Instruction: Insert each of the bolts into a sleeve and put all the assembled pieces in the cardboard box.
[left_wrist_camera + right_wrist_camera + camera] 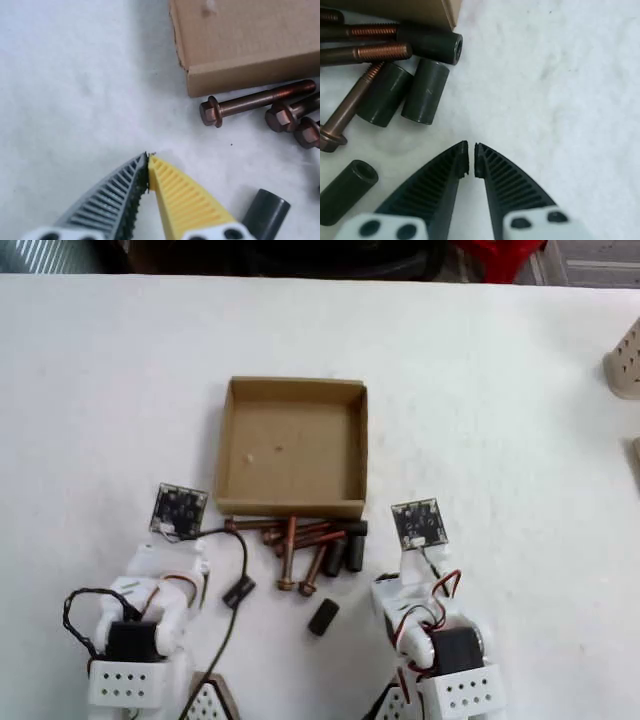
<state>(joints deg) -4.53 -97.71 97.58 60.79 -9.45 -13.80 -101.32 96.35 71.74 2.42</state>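
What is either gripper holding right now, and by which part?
Nothing. The left gripper and the right gripper are both shut and empty; the bolts and sleeves lie loose beside the box.

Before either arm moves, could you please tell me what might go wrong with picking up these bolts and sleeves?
1. The bolts lie crossed in a heap against the cardboard box; gripping one may well drag others along or shove the box.
2. The sleeves lie on their sides and could roll away if nudged.
3. A black cable trails beside the heap and might snag a bolt or sleeve.
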